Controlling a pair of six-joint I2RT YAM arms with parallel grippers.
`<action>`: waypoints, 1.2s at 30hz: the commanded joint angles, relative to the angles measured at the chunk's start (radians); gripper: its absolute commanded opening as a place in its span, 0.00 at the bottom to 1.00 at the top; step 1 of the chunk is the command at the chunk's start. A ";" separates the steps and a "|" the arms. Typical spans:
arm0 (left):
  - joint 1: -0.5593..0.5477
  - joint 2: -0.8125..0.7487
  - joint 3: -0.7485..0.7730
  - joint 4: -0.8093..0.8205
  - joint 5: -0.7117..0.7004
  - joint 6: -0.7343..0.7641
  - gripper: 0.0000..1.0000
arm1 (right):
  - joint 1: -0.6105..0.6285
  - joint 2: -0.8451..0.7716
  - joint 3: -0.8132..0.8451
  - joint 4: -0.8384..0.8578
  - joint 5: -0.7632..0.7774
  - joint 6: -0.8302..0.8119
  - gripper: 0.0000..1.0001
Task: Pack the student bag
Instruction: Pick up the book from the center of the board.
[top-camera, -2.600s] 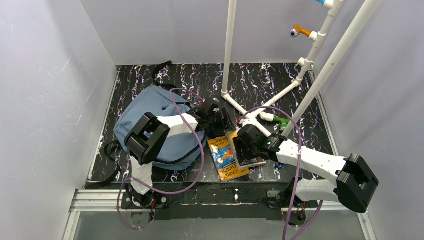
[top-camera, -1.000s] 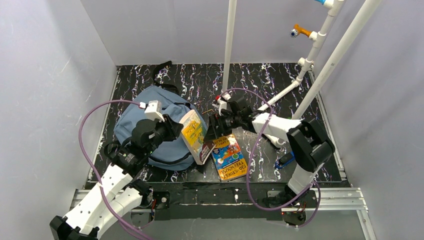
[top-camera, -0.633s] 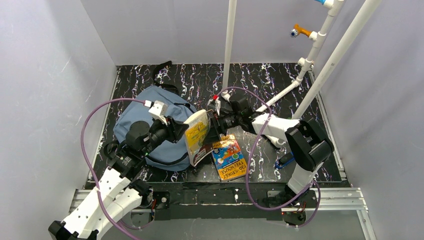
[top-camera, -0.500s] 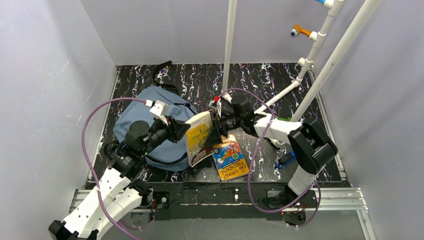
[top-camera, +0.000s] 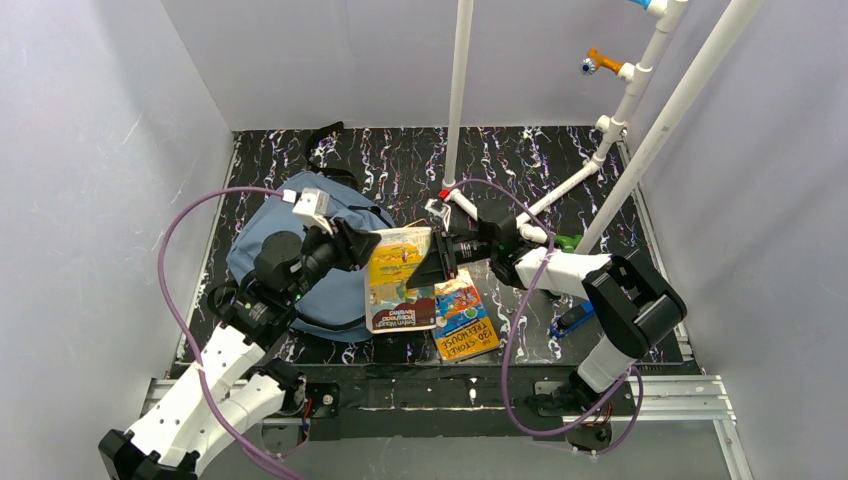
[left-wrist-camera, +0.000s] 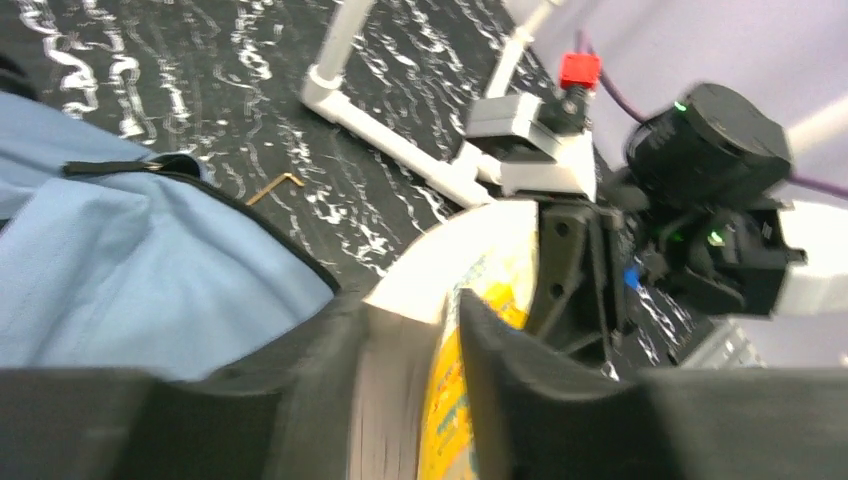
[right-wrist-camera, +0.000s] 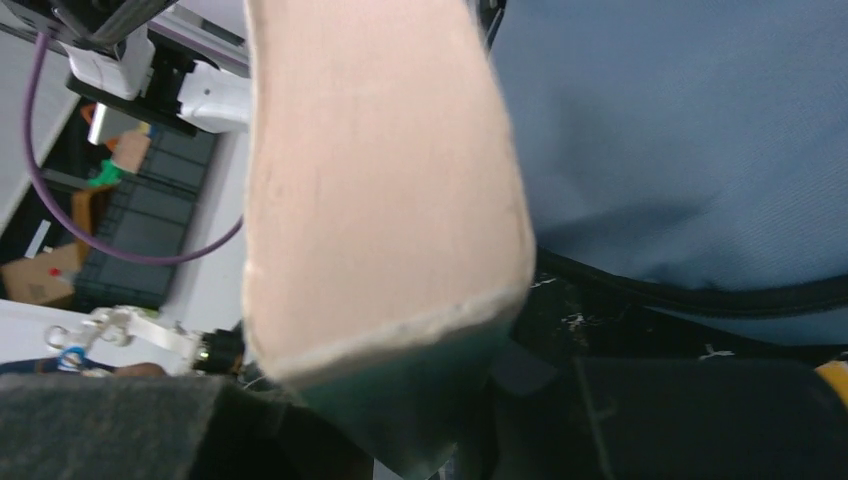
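Left hand (top-camera: 362, 250) and right hand (top-camera: 437, 265) pinch yellow book (top-camera: 398, 285).

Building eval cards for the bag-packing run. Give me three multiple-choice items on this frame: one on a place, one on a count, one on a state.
1. Where does the loose book lie?
A. flat on the table, right of the student bag
B. inside the bag
C. on top of the bag

2. How many books show in the top view?
A. one
B. two
C. four

3. What is the left gripper doing?
A. hanging open over the bag
B. shut on the yellow book
C. shut on a strap

Key:
1 A: it lies on the dark table just beside the bag.
2 B: only the yellow book and the loose book appear.
3 B: its wrist view shows a finger on each side of the book.
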 joint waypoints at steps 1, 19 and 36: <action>0.012 0.076 0.143 -0.184 -0.155 -0.137 0.70 | -0.009 -0.077 0.030 0.150 -0.008 0.201 0.01; 0.028 0.002 0.020 0.046 0.404 -0.376 0.98 | -0.015 -0.228 0.247 -0.046 -0.111 0.185 0.01; 0.051 -0.028 0.025 0.138 0.421 -0.425 0.61 | -0.015 -0.248 0.319 -0.312 -0.174 -0.017 0.01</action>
